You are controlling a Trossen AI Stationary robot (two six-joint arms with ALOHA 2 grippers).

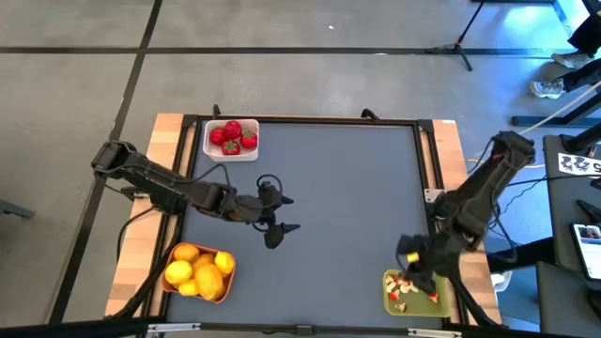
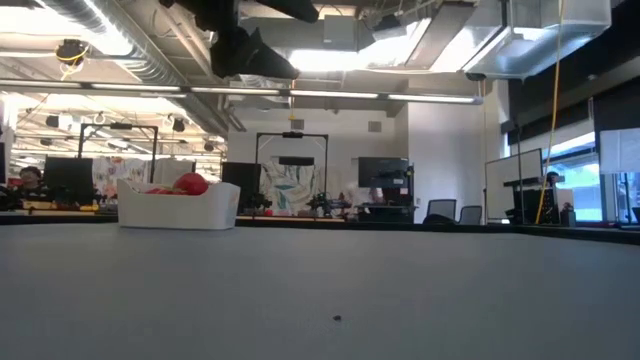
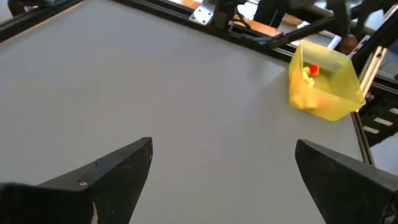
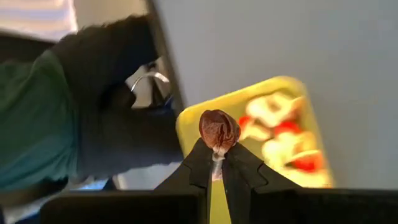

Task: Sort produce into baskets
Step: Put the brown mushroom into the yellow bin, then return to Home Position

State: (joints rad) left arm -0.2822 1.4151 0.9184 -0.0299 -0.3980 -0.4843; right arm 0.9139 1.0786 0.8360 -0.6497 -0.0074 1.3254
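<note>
The right tool [image 4: 217, 163] was clenched on a small brown wrinkled piece [image 4: 219, 129] above the olive-green rectangular basket [image 1: 413, 292] (lower right of the high frame, holding pale and red bits), while the left tool [image 1: 280, 214] hung released over the grey table [image 1: 357, 188] centre.

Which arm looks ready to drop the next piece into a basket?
The right. Its gripper is shut on a small brown piece just above the olive-green basket. The left gripper hangs open and empty over the mat's middle.
</note>
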